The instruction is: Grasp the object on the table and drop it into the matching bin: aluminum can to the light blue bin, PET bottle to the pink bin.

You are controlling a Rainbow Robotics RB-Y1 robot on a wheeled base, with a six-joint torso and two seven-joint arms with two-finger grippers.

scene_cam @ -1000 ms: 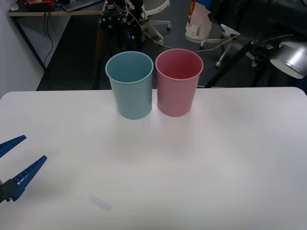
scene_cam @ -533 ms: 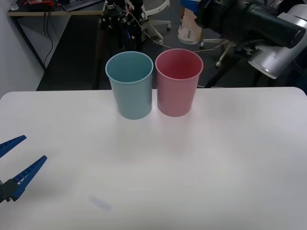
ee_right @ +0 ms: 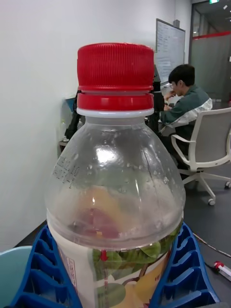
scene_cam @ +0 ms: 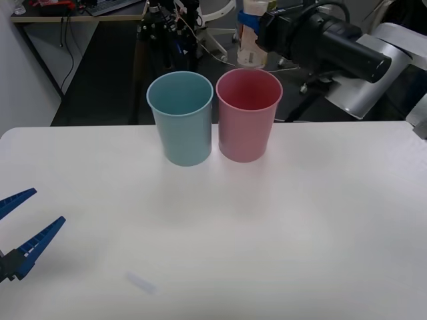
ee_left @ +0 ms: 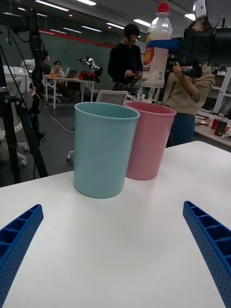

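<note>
My right gripper (scene_cam: 253, 33) is shut on the PET bottle (scene_cam: 252, 48), a clear bottle with a red cap (ee_right: 115, 77) and pale label, holding it upright in the air just above the far rim of the pink bin (scene_cam: 247, 115). In the left wrist view the bottle (ee_left: 156, 53) hangs over the pink bin (ee_left: 147, 139). The light blue bin (scene_cam: 181, 118) stands touching the pink one on its left, on the white table (scene_cam: 320, 220). My left gripper (scene_cam: 17, 230) is open, well above the table's left edge.
Both bins stand at the table's far edge, near the middle. Behind the table are office chairs (scene_cam: 213, 17), a tripod (scene_cam: 160, 30) and cables on a dark floor. A faint mark (scene_cam: 141, 283) lies on the tabletop near the front.
My right arm has moved a little left and down with the bottle, to a spot over the pink bin. The left gripper has not moved.
</note>
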